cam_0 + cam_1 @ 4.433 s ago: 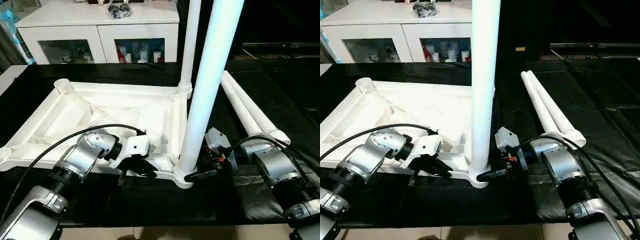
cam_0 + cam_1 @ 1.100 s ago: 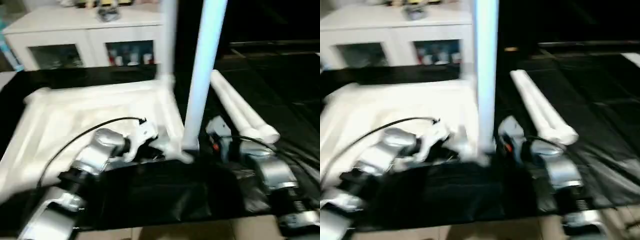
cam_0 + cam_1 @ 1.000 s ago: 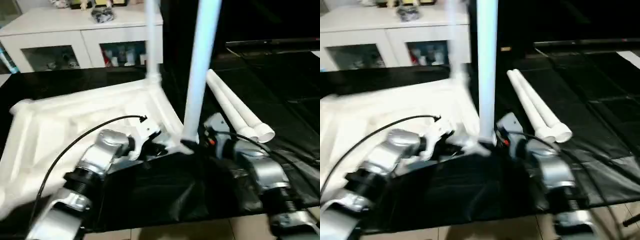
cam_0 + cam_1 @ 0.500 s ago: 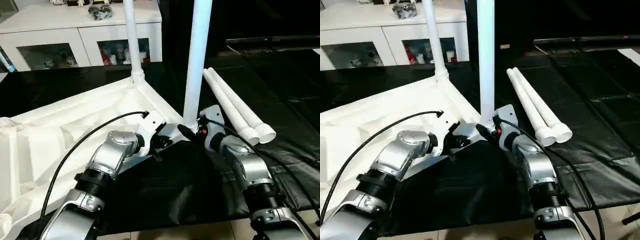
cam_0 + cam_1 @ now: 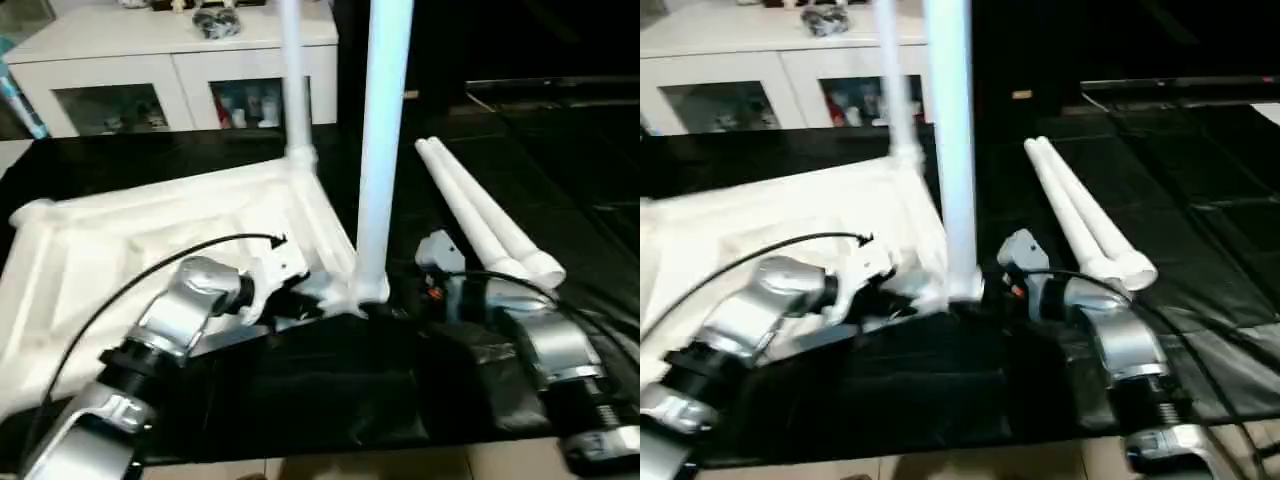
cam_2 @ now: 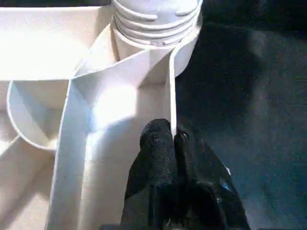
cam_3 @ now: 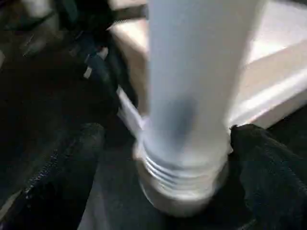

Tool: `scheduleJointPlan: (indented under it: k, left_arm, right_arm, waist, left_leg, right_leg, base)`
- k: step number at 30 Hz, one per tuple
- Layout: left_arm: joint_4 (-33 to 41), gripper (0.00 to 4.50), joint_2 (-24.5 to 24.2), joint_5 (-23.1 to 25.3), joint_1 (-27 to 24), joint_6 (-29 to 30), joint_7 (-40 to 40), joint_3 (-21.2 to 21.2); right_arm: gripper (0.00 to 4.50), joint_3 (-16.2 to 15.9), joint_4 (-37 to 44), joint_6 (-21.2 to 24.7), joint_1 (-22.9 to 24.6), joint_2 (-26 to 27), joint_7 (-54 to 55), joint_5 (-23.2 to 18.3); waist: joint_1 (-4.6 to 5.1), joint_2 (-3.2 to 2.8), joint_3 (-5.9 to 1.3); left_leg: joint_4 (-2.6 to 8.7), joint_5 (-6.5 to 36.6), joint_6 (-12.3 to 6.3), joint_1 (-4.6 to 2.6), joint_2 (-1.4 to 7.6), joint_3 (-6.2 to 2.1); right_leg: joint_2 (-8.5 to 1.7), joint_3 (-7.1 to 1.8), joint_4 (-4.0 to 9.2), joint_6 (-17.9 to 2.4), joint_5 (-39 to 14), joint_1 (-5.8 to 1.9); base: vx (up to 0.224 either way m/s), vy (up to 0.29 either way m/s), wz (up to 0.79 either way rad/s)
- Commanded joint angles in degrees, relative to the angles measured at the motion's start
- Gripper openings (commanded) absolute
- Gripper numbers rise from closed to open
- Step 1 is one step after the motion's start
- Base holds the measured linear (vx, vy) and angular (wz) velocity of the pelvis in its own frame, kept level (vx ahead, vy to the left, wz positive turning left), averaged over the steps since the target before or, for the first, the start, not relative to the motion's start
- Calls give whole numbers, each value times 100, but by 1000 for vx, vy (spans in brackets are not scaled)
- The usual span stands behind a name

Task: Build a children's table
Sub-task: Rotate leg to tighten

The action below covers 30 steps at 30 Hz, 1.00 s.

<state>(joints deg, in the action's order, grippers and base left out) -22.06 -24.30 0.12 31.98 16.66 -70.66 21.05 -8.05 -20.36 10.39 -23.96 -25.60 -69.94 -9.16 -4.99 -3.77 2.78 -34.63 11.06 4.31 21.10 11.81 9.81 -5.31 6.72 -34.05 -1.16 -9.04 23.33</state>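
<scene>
Underneath everything, a black-covered surface [image 5: 560, 200] carries the upside-down white plastic rectangular table top [image 5: 150, 230], its ribbed underside facing up. A white cabinet with glass doors [image 5: 170, 70] stands behind it. Two long white tapered tube legs rise upright from the top's corner sockets: the near leg [image 5: 378, 150] at the corner closest to the robot, the far leg [image 5: 295, 80] at the corner behind it. Two more loose white tube legs [image 5: 485, 225] lie side by side on the black cover, to the right of the top and apart from it.

Both silver forearms reach forward and inward, meeting low at the near corner. The left hand [image 6: 172, 139] comes in from the left, and its two black fingers are pressed together on the thin upright rim wall of the table top, just beside the socket. The right hand [image 7: 163, 143] comes from the right with its fingers [image 7: 268, 163] spread either side of the near leg's threaded base; whether they press on the leg cannot be told. A black cable [image 5: 150, 270] loops over the left forearm.
</scene>
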Motion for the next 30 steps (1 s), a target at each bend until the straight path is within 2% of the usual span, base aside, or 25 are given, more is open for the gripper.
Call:
scheduleJointPlan:
  k: [1, 3, 9, 18, 21, 30]
  left_arm:
    - [129, 0, -85, -92, 119, -270, -510, 154]
    - [122, 0, -126, -87, 125, -274, -595, 197]
    - [23, 0, -302, 21, 124, -719, -1019, 448]
    - [-4, 0, -324, 14, 116, -923, -1199, 538]
    - [-16, 0, -327, 15, 109, -964, -1216, 554]
    - [-61, 0, -333, 38, 104, -1049, -1244, 571]
  right_arm:
    - [443, -99, 82, -129, -81, -95, -386, -69]
    - [443, -131, 70, -162, -104, -146, -487, -79]
    - [443, -338, -98, -413, -288, -298, -1001, -55]
    - [443, -601, -74, -400, -326, -261, -1441, -111]
    - [443, -641, -101, -407, -342, -250, -1496, -105]
    - [363, -730, -260, -453, -434, -167, -1593, -85]
  waist:
    - [10, 54, -422]
    - [-14, 58, -416]
    - [-27, 67, -416]
    - [-22, 90, -426]
    - [-26, 82, -424]
    - [-30, 87, -427]
  left_leg:
    - [371, 956, -549, -47, 144, -8]
    - [376, 971, -524, -42, 146, -9]
    - [377, 1043, -474, -47, 140, -13]
    - [377, 952, -495, -28, 148, -19]
    - [375, 957, -500, -28, 148, -18]
    - [373, 936, -486, -34, 148, -16]
  right_leg:
    - [-301, -305, 374, -1169, -1398, -342]
    - [-309, -305, 364, -1211, -1390, -340]
    - [-313, -301, 386, -1163, -1572, -345]
    - [-307, -299, 366, -1168, -1514, -355]
    - [-312, -298, 367, -1165, -1546, -355]
    - [-312, -300, 371, -1144, -1591, -350]
  base:
    - [0, 0, 0]
    - [0, 0, 0]
    - [0, 0, 0]
    - [0, 0, 0]
    - [0, 0, 0]
    - [0, 0, 0]
